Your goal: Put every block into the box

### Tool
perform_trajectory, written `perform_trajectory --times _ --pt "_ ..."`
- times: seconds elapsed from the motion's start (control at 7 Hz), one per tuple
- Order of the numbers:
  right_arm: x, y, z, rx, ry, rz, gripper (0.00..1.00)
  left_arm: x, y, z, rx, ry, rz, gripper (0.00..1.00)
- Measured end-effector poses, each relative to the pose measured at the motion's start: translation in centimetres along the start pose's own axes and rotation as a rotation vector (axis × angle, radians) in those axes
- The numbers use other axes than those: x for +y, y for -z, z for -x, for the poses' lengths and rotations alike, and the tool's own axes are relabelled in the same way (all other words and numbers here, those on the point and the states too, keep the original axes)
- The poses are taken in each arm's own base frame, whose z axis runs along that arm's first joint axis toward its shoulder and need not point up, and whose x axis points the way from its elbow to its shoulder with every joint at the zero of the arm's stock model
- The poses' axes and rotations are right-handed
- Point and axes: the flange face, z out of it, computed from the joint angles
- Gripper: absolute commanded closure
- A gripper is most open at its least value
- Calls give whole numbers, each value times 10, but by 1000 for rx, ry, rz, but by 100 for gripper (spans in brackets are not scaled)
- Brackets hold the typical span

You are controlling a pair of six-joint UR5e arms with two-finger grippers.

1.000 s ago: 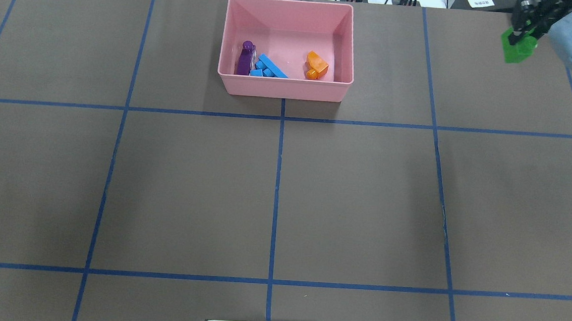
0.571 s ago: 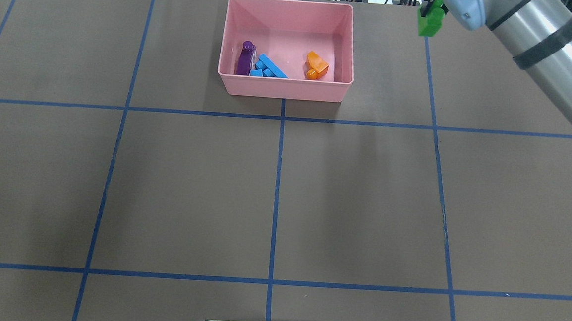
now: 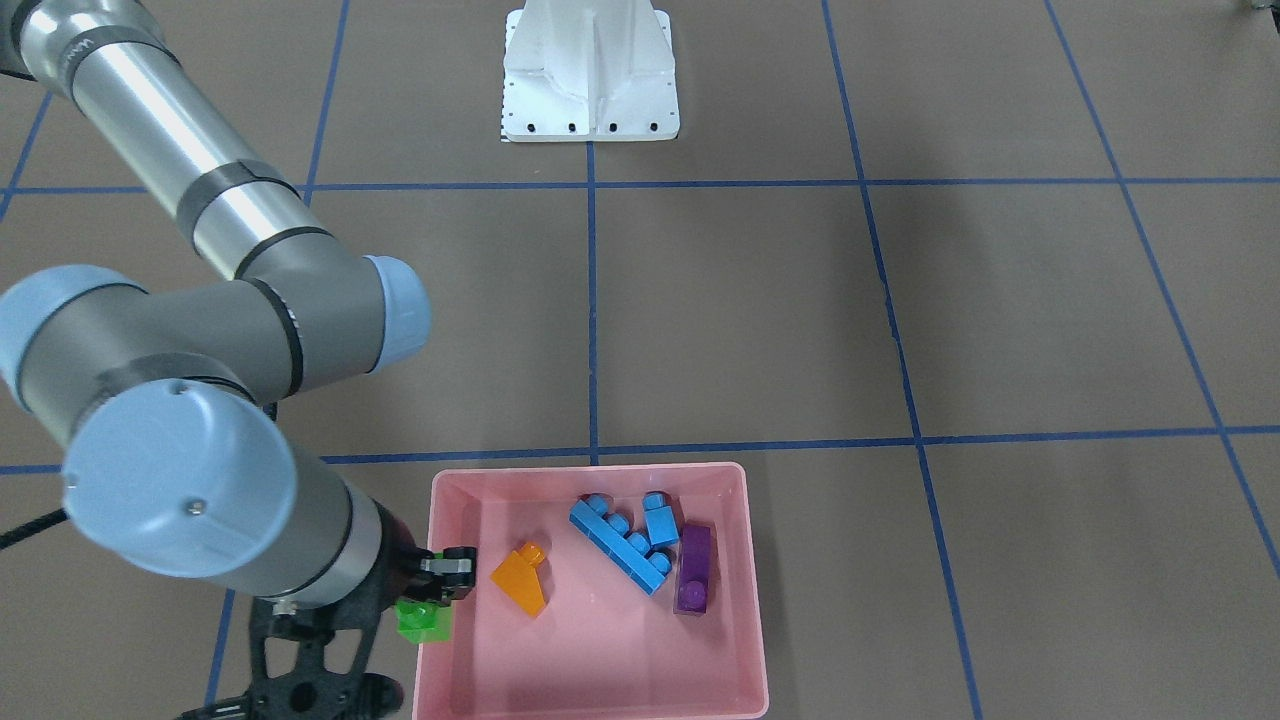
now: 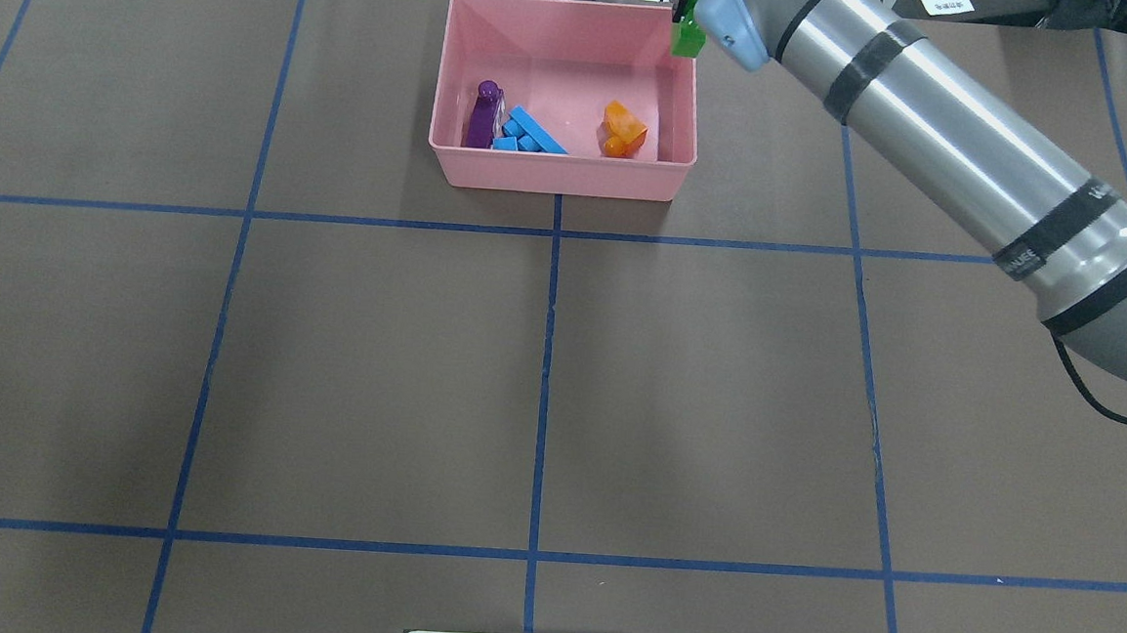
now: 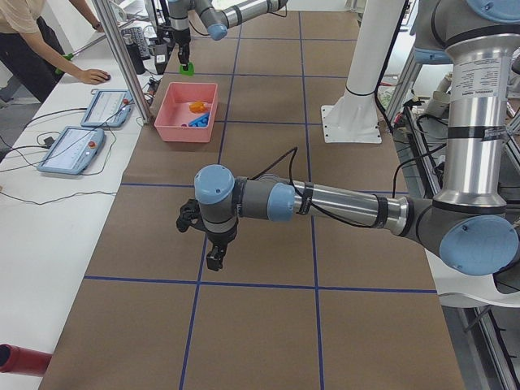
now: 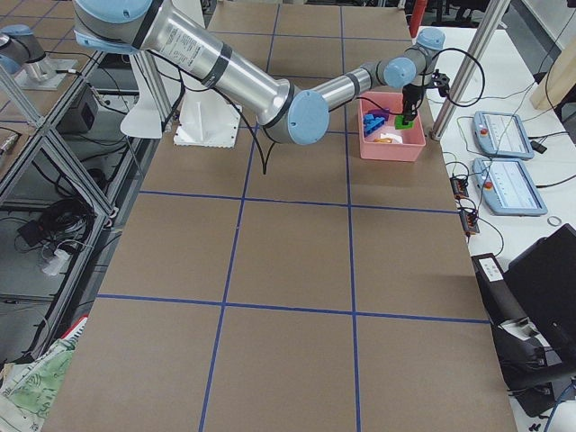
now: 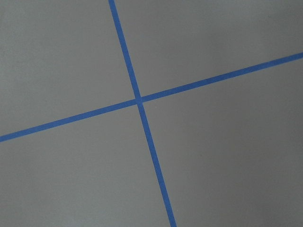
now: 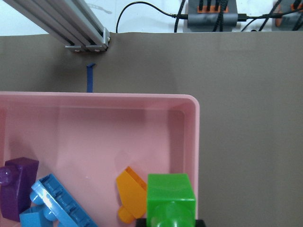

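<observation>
My right gripper (image 3: pixel 428 598) is shut on the green two-stud block (image 3: pixel 421 619), which hangs over the right-hand wall of the pink box (image 3: pixel 590 469) near its far corner. From overhead, the green block (image 4: pixel 686 39) sits just over the pink box's (image 4: pixel 560 173) rim. Inside the box lie the orange sloped block (image 4: pixel 624 128), the long blue block (image 4: pixel 534 131), a small blue block (image 3: pixel 660 521) and the purple block (image 4: pixel 484 114). The right wrist view shows the green block (image 8: pixel 171 197) above the box wall (image 8: pixel 196 142). My left gripper (image 5: pixel 214 257) hovers over bare table; I cannot tell its state.
The white robot base (image 3: pixel 590 80) stands at the table's near edge. An aluminium post (image 8: pixel 85 28) and cables sit just behind the box. A person (image 5: pixel 32 49) and two pendants (image 5: pixel 69 150) are beyond the far edge. Blue tape lines (image 7: pixel 138 100) cross the brown table.
My right arm has swung left along the table's far edge, carrying the green block from the far right corner to the box's right wall. The blocks inside have not moved.
</observation>
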Motion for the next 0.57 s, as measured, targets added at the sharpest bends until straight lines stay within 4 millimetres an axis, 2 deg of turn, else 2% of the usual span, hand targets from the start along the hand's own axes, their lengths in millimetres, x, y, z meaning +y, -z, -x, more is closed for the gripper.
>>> perform_trajectory --times 0.14,0.29,0.57 --pt "11 -18 31 26 34 -27 13 -1 0 0 0 2 1 0" --pt "24 -34 55 49 64 -46 0 -2 -1 0 1 4 2 0" --pt "37 -47 73 71 69 -65 0 -3 -2 1 1 6 3 0"
